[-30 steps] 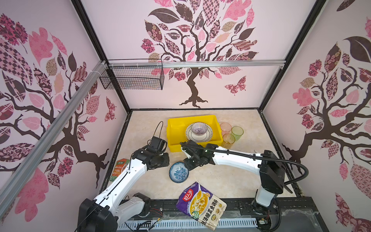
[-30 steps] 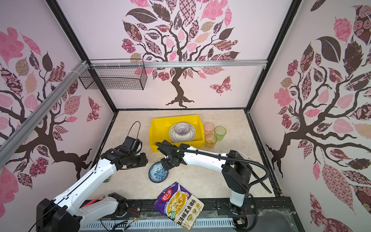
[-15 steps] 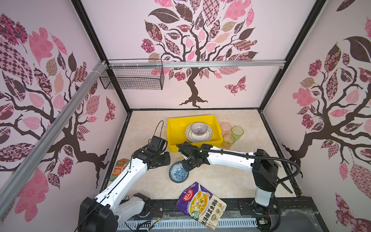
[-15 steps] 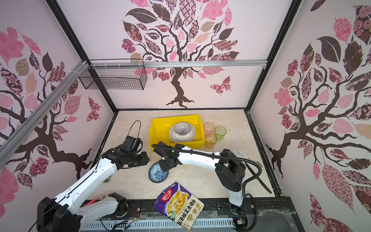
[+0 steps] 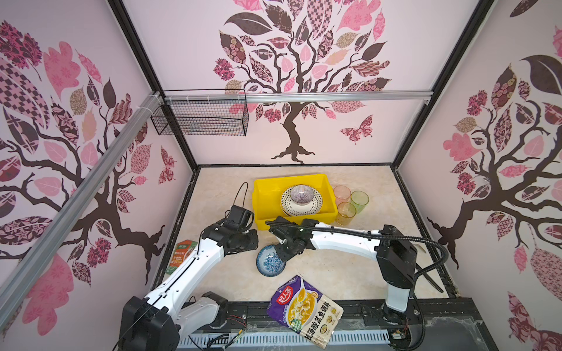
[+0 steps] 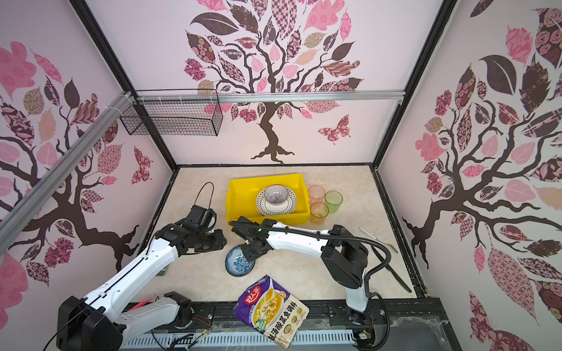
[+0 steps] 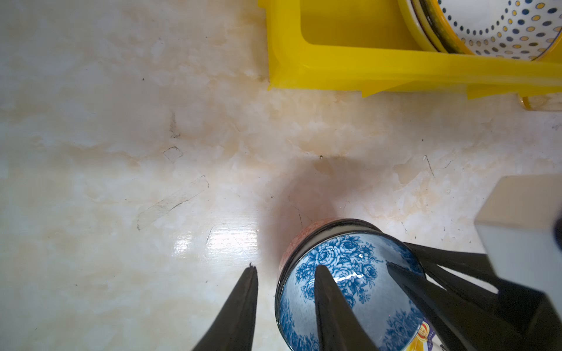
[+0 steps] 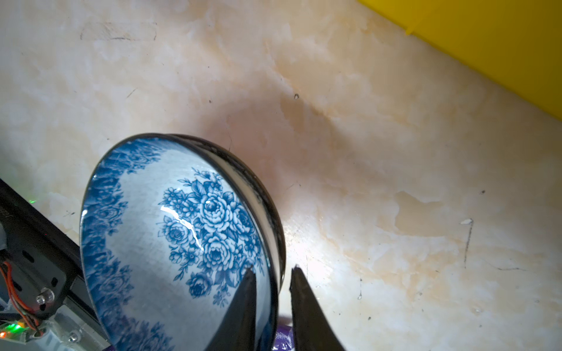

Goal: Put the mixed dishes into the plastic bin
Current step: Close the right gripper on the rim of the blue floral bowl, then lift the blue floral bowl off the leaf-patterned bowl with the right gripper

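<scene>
The blue floral bowl (image 5: 269, 265) (image 6: 238, 266) sits tipped near the table's front middle, its inside facing the front. My right gripper (image 5: 284, 253) (image 8: 270, 269) is closing on its rim, one finger inside and one outside. My left gripper (image 5: 254, 240) (image 7: 285, 266) hovers open just left of the blue floral bowl (image 7: 343, 261), holding nothing. The yellow plastic bin (image 5: 264, 188) (image 6: 240, 190) stands behind, holding a dotted plate (image 5: 310, 208) with a lined bowl (image 5: 301, 194) on it. Pink (image 5: 341, 192), green (image 5: 359, 200) and amber (image 5: 346, 212) tumblers stand right of the bin.
A purple food pouch (image 5: 304, 310) lies at the front edge, close below the bowl. A green-orange packet (image 5: 182, 252) lies by the left wall under my left arm. Long utensils (image 6: 390, 267) lie at the right. A black wire basket (image 5: 200, 118) hangs on the back-left rail.
My right gripper has dipped slightly and its jaws have narrowed onto the blue bowl's rim. The left arm has barely moved.
</scene>
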Action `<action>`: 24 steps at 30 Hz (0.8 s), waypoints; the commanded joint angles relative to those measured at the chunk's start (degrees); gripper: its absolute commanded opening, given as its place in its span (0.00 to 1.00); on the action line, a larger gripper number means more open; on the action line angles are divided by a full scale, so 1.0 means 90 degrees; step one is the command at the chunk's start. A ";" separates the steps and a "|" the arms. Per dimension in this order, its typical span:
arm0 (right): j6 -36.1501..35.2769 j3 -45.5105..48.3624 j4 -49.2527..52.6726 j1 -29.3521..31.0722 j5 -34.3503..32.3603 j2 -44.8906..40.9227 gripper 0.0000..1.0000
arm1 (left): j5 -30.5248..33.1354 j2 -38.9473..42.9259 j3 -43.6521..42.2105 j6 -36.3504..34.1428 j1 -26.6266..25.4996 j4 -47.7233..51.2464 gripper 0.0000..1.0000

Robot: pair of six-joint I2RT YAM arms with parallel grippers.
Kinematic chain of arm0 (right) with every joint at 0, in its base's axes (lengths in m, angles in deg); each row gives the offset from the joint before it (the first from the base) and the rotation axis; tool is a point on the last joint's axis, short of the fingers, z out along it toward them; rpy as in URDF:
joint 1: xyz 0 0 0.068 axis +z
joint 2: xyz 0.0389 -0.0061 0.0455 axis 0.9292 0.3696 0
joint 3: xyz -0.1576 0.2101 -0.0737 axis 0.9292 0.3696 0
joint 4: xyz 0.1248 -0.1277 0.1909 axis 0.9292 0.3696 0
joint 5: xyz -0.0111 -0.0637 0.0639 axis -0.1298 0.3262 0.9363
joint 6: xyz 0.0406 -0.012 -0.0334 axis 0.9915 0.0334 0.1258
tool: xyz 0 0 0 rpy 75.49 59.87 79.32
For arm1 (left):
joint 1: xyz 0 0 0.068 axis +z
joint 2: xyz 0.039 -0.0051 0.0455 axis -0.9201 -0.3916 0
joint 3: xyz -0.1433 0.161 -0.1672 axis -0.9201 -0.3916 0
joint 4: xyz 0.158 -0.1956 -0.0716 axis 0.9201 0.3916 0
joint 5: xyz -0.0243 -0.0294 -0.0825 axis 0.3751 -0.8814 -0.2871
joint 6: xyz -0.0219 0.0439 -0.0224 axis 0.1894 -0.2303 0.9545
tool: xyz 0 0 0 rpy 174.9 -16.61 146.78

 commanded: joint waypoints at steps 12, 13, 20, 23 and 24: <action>-0.0046 -0.0298 0.0130 0.0061 0.0016 -0.0001 0.06 | -0.0016 -0.0078 -0.0178 -0.0053 0.0041 -0.0096 0.35; -0.0043 -0.0297 0.0121 0.0066 0.0034 -0.0022 0.05 | -0.0019 -0.0092 -0.0183 -0.0053 0.0041 -0.0097 0.35; -0.0008 -0.0302 0.0062 0.0065 0.0134 -0.0177 0.02 | 0.0041 -0.0102 -0.0131 -0.0082 0.0042 -0.0089 0.36; 0.0007 -0.0301 0.0012 0.0065 0.0129 -0.0257 0.00 | 0.0099 -0.0083 -0.0098 -0.0097 0.0051 -0.0054 0.36; 0.0012 -0.0301 -0.0003 0.0066 0.0124 -0.0301 0.00 | 0.0118 -0.0073 -0.0079 -0.0101 0.0060 -0.0050 0.36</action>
